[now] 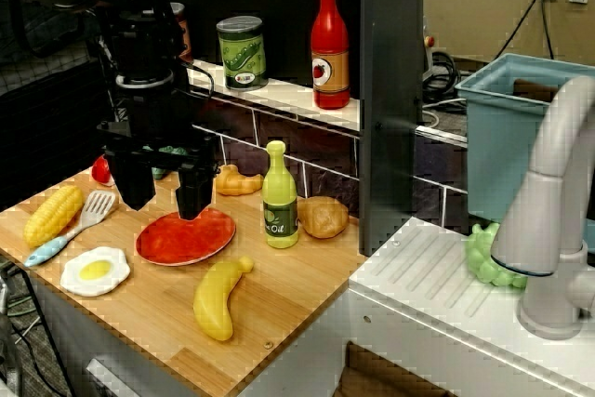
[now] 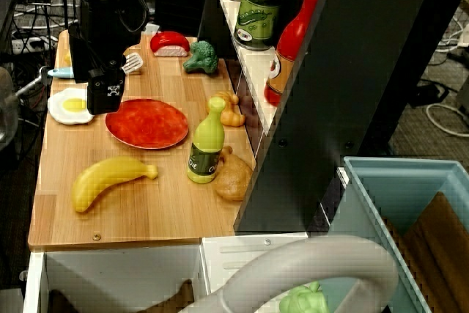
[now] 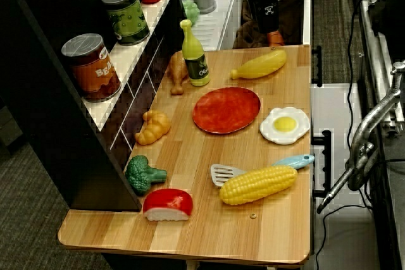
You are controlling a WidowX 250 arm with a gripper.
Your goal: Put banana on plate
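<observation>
The yellow banana (image 1: 218, 299) lies on the wooden board near its front edge, just in front of the red-orange plate (image 1: 186, 237). The two are apart, and the plate has nothing on it. Both also show in the overhead view, banana (image 2: 110, 179) and plate (image 2: 146, 122), and in the side view, banana (image 3: 259, 64) and plate (image 3: 226, 109). My black gripper (image 1: 165, 194) hangs above the board by the plate's left side, with the jaws apart and nothing between them. It is clear of the banana. From overhead, the gripper (image 2: 102, 87) shows between the plate and the egg.
A corn cob (image 1: 53, 214), spatula (image 1: 74, 225) and fried egg (image 1: 95, 270) lie left of the plate. An oil bottle (image 1: 280, 197), a croissant (image 1: 237, 180) and a brown food piece (image 1: 323, 217) stand behind and to the right. A dark pillar (image 1: 390, 90) and the sink (image 1: 446, 285) are at right.
</observation>
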